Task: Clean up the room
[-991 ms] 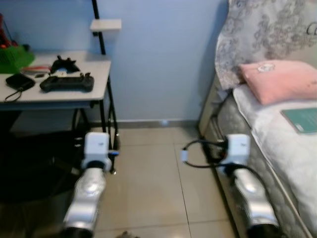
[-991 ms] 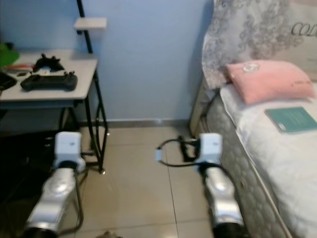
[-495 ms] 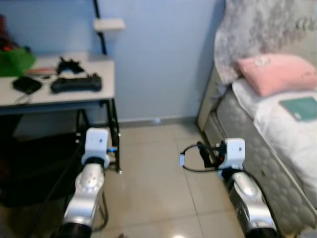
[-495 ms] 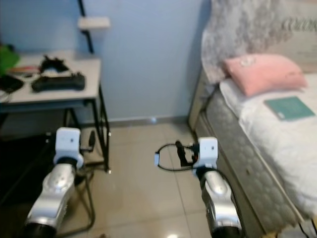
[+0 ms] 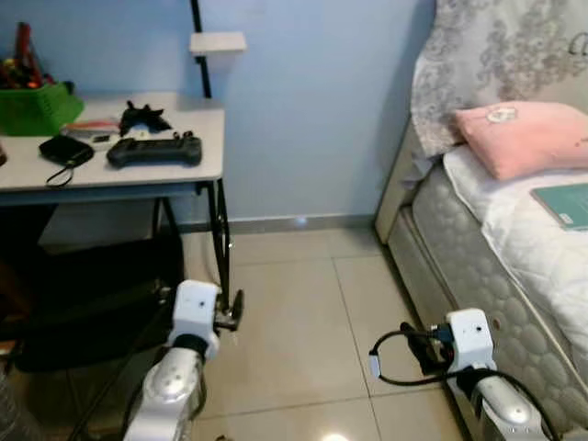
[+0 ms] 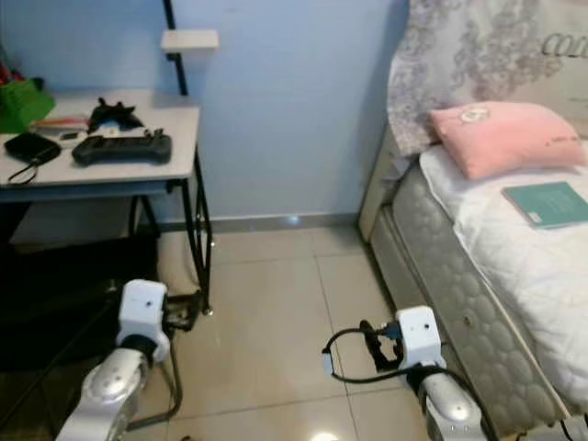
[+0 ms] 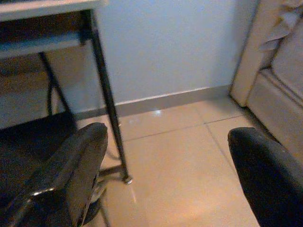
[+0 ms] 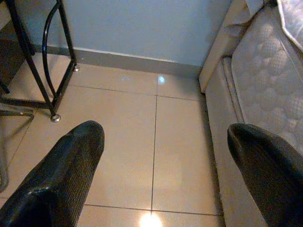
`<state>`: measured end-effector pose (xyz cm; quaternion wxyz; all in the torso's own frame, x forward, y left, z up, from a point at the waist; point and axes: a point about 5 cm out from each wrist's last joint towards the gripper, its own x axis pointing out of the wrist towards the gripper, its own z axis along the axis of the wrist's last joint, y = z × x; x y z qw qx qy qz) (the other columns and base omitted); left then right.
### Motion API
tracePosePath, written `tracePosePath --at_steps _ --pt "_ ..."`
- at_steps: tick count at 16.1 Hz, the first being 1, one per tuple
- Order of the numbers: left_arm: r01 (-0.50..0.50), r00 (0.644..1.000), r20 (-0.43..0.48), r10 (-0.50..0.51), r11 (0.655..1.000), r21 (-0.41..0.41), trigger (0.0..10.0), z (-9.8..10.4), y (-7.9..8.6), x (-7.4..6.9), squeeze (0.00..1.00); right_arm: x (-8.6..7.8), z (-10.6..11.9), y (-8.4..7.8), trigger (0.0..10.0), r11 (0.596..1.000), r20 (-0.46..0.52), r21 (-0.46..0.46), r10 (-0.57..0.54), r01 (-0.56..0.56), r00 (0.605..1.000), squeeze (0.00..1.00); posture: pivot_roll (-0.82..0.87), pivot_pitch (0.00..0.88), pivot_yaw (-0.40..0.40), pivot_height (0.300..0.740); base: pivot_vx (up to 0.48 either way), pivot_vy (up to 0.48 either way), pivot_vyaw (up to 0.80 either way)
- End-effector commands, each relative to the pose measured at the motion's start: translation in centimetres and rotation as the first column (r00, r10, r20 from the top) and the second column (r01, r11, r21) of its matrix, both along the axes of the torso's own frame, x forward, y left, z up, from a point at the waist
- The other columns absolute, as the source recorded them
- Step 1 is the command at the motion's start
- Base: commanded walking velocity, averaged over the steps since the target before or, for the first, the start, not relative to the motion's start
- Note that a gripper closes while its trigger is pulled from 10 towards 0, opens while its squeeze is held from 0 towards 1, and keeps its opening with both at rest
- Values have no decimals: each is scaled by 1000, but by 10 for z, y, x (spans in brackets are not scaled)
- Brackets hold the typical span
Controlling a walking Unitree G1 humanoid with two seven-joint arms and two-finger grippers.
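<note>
We hold the left end effector [image 7: 165,175] and right end effector [image 8: 165,175] low over the floor [image 5: 294,322], both spread and empty. The game controller [image 5: 154,151] on the table [image 5: 184,173] and the book [image 6: 549,203] on the bed [image 6: 496,276] likely need tidying.

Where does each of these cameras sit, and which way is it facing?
Head eyes: look forward and down at desk, bed and floor; both silver arms show.
Left wrist: along the open left gripper, toward the desk leg and wall.
Right wrist: along the open right gripper, toward floor and bed.
Shared: the tiled floor.
</note>
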<state>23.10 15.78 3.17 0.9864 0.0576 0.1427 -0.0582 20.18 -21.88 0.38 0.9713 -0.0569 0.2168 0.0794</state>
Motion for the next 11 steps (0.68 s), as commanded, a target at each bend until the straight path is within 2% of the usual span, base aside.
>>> tracePosePath --at_steps 1,11 --pt "5 1000 -12 -5 1000 13 10000 0 1 -1 0 1 4 3 10000 1000 17 15 4 -4 1000 0 -24 0 1 740 0 0 0" --pt "6 1000 -12 -6 1000 12 10000 1 1 -1 0 0 4 3 10000 1000 18 13 5 -5 1000 0 -26 0 2 740 0 0 0"
